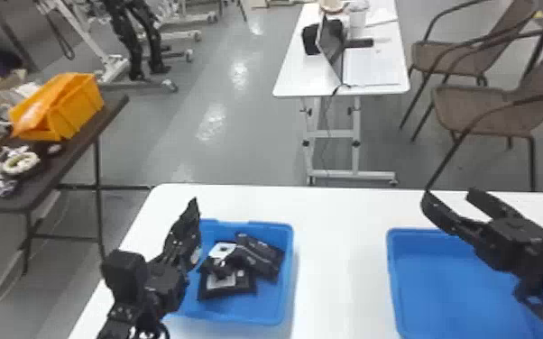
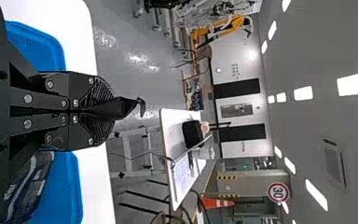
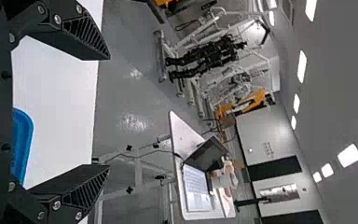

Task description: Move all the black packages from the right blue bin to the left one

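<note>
Over the left side of the left blue bin (image 1: 270, 311), my left gripper (image 1: 192, 216) points up and away. In the left wrist view, my left gripper (image 2: 114, 110) is shut on a thin black item (image 2: 129, 106) that sticks out past its fingertips. Several black packages (image 1: 259, 257) lie piled in the left bin, some with pale labels (image 1: 222, 281). A striped black package (image 2: 28, 186) appears beside the gripper's base. My right gripper (image 1: 447, 193) stands open above the far edge of the right blue bin (image 1: 446, 279); its fingers stand wide apart around nothing in the right wrist view (image 3: 109, 112).
Both bins stand on a white table (image 1: 340, 234), with a bare strip between them. Beyond it are a small white table (image 1: 311, 81) with a laptop, and brown chairs (image 1: 478, 108). To the left, a dark table (image 1: 72, 153) carries an orange bin (image 1: 79, 106).
</note>
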